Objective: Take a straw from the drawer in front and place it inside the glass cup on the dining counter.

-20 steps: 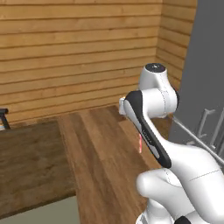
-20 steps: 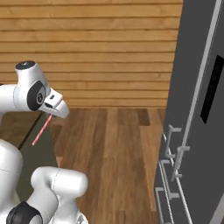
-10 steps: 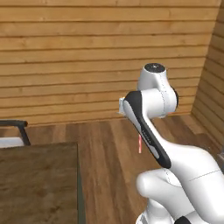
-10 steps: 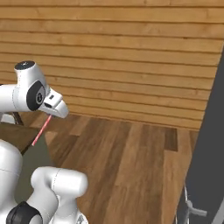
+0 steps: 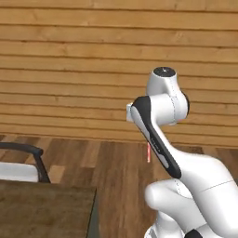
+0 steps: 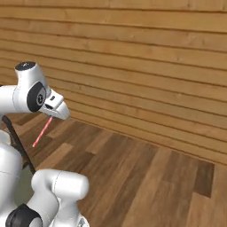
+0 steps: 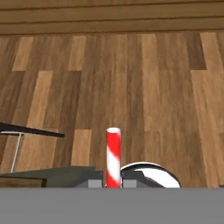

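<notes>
Straw [image 6: 42, 131] is clamped in the pincer [image 6: 56, 109], its long axis slanting down toward the floor. Table [image 5: 42, 209] lies low on the robot's left side. No cup is visible yet.

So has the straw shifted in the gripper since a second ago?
No. The straw hangs from the gripper at the same slant below the arm's white links. The wall and floor slid because the base turned.
</notes>
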